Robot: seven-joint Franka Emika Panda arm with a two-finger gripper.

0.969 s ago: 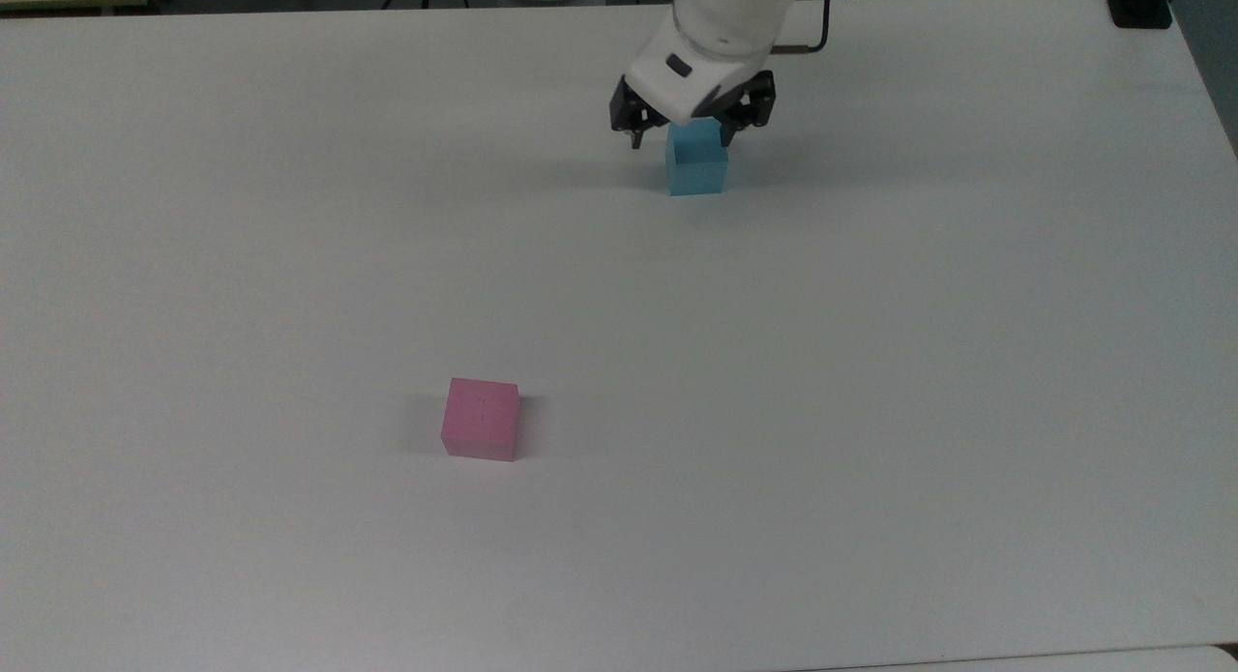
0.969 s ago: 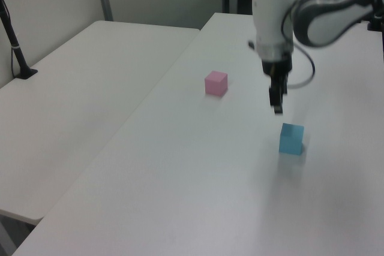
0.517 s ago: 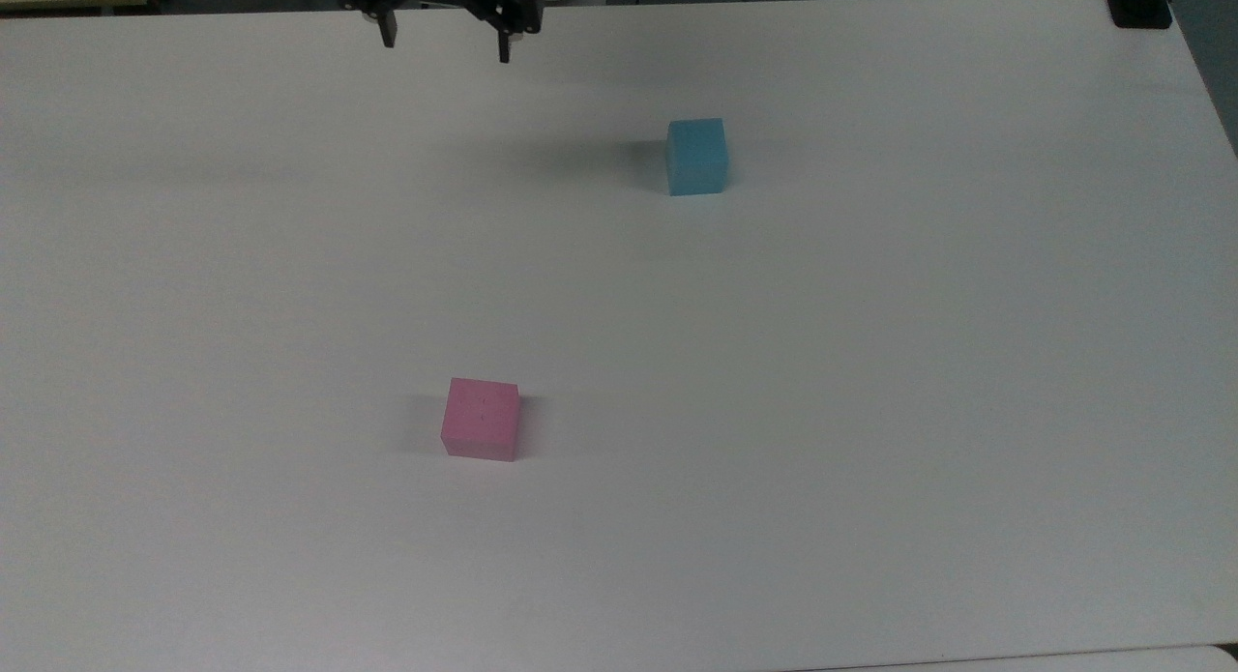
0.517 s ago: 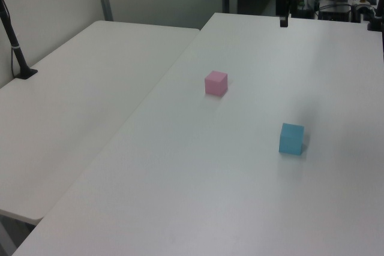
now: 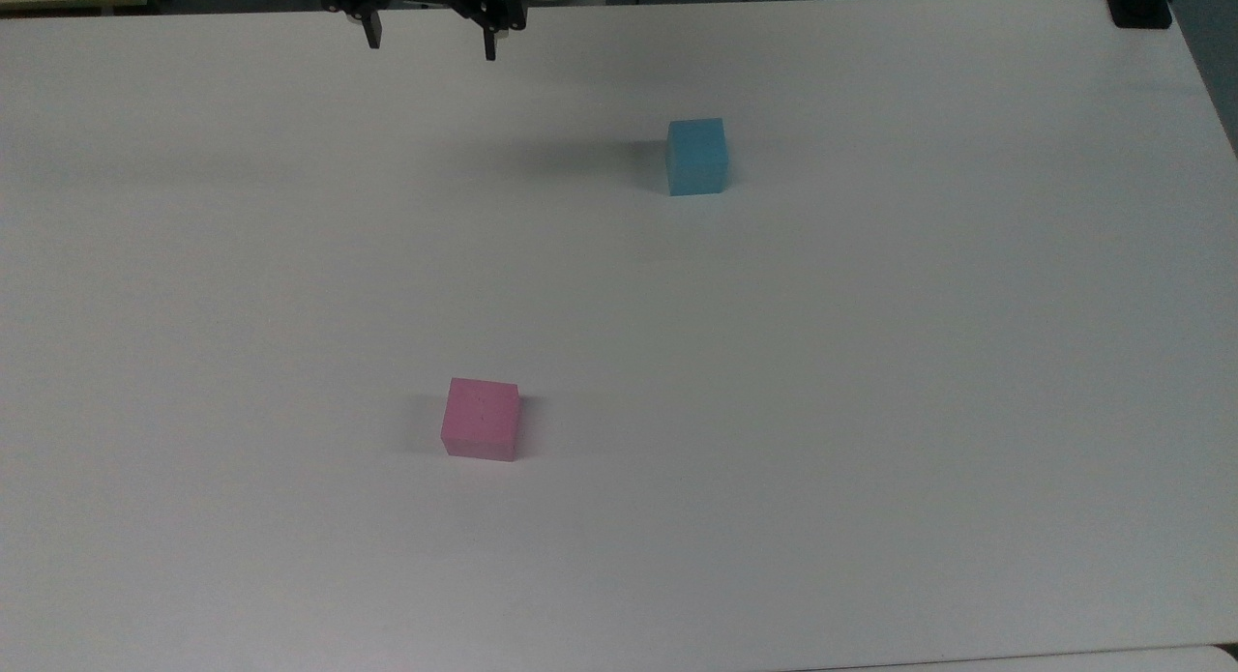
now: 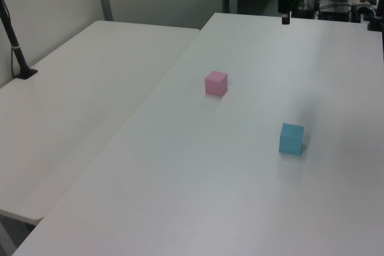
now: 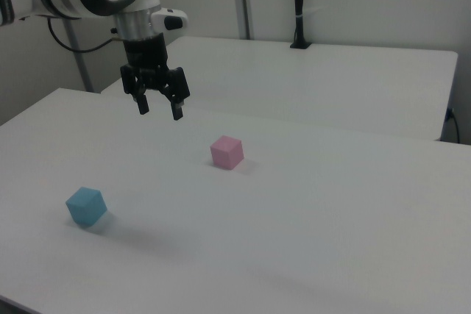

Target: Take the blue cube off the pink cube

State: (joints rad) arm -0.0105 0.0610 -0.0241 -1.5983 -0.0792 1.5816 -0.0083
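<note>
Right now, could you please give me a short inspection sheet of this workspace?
Surface: white table, bare apart from two cubes.
Job's things: blue cube on the table, well apart from the pink cube; not stacked.
Clutter: nothing seen.
Grippers: claw open, empty, raised above the table.
Cables: dark cable hanging by the arm.
Surroundings: second white table alongside, black post on it.
</note>
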